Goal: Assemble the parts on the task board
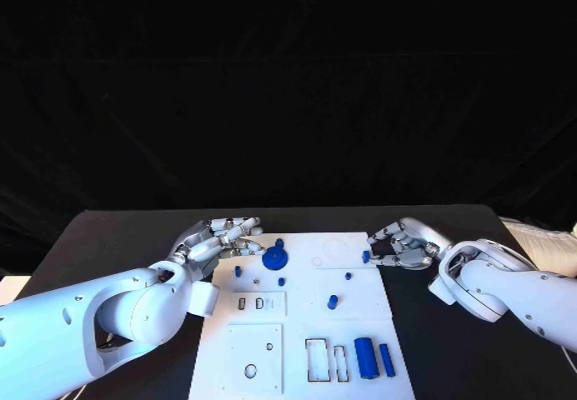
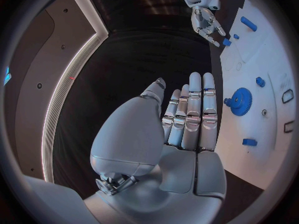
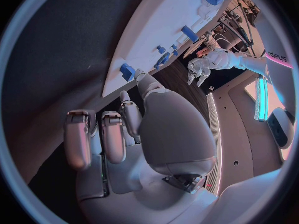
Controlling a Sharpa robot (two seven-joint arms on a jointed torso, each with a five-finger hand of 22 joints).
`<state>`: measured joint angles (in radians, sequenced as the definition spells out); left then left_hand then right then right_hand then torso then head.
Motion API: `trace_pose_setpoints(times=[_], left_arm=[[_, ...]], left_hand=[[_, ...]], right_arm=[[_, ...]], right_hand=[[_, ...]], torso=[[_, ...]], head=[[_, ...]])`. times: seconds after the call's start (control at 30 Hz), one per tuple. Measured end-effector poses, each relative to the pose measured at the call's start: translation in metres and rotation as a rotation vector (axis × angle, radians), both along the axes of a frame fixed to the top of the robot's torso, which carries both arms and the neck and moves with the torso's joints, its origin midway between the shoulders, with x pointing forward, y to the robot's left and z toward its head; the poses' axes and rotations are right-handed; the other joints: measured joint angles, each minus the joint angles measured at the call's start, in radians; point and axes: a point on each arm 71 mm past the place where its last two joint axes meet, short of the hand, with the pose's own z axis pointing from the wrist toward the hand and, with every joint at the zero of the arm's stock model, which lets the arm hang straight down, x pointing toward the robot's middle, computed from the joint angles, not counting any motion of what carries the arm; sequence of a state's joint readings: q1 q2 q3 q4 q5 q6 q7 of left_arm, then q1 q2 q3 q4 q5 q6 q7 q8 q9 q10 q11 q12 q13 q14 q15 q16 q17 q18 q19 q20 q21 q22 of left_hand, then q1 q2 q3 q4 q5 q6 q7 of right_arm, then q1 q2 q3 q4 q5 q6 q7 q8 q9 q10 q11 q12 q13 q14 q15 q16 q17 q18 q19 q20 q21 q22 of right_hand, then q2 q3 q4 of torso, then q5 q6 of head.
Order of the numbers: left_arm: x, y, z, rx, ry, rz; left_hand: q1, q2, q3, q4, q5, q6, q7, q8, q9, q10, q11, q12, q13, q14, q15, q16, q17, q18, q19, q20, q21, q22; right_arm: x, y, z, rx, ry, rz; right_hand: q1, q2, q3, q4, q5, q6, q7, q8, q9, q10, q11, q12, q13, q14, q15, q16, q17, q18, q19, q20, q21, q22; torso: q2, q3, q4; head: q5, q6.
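While the black table [image 1: 120, 242] sits under a dark backdrop, the left hand [image 1: 214, 240] hovers empty, fingers spread, beside the white board [image 1: 301, 350]; the right hand [image 1: 403, 246] is close to a small blue part [image 1: 365, 257].

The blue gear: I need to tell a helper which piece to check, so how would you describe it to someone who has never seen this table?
On the white task board mid-table, look at its far left part, beside the left hand. The blue gear lies there: the only round, toothed part, wider than the small blue pegs around it.
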<state>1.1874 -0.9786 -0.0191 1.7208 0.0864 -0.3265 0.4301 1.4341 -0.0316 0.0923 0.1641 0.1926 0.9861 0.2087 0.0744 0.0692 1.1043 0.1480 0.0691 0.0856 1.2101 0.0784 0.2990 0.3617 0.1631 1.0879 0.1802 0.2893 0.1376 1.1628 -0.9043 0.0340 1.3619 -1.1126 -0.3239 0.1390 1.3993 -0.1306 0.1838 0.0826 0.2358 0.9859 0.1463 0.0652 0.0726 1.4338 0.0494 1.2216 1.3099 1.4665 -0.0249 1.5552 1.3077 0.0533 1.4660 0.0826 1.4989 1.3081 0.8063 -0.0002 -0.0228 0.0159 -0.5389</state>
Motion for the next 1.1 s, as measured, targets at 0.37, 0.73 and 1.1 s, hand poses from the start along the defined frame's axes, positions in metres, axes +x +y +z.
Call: trace_pose_setpoints(times=[0.37,0.73,1.1], left_arm=[[0.000,-0.001,0.000,-0.001,0.000,-0.002],[-0.001,-0.001,0.000,-0.002,0.001,-0.003],[-0.001,0.000,0.000,-0.002,0.001,-0.003]], left_hand=[[0.000,0.000,0.000,0.000,0.000,0.000,0.000,0.000,0.000,0.000,0.000,0.000,0.000,0.000,0.000,0.000,0.000,0.000,0.000,0.000,0.000,0.000],[0.000,0.000,0.000,0.000,0.000,0.000,0.000,0.000,0.000,0.000,0.000,0.000,0.000,0.000,0.000,0.000,0.000,0.000,0.000,0.000,0.000,0.000],[0.000,0.000,0.000,0.000,0.000,0.000,0.000,0.000,0.000,0.000,0.000,0.000,0.000,0.000,0.000,0.000,0.000,0.000,0.000,0.000,0.000,0.000]], right_arm=[[0.003,0.006,-0.006,-0.013,0.003,0.009],[0.004,0.010,-0.010,-0.022,0.008,0.018],[0.006,0.014,-0.013,-0.029,0.012,0.023]], right_hand=[[0.011,0.011,0.007,-0.007,0.000,0.014,-0.003,0.005,0.004,0.000,0.000,0.005,0.000,0.000,0.000,0.000,0.000,-0.011,0.000,0.000,0.000,0.000],[0.015,0.017,0.019,-0.019,-0.004,0.046,-0.009,0.016,0.009,0.000,0.000,0.008,0.001,0.000,0.000,0.000,0.000,-0.011,0.000,0.000,0.004,0.000],[0.013,0.041,0.037,-0.037,-0.031,0.096,-0.024,0.030,0.014,0.009,-0.009,0.016,0.003,-0.002,-0.002,0.004,0.000,-0.011,0.000,-0.001,0.004,0.000]], torso=[[-0.001,-0.0006,-0.0003],[-0.001,-0.0007,-0.0007],[0.000,0.0007,-0.0014]], head=[[0.002,-0.004],[0.006,-0.008],[0.009,-0.010]])
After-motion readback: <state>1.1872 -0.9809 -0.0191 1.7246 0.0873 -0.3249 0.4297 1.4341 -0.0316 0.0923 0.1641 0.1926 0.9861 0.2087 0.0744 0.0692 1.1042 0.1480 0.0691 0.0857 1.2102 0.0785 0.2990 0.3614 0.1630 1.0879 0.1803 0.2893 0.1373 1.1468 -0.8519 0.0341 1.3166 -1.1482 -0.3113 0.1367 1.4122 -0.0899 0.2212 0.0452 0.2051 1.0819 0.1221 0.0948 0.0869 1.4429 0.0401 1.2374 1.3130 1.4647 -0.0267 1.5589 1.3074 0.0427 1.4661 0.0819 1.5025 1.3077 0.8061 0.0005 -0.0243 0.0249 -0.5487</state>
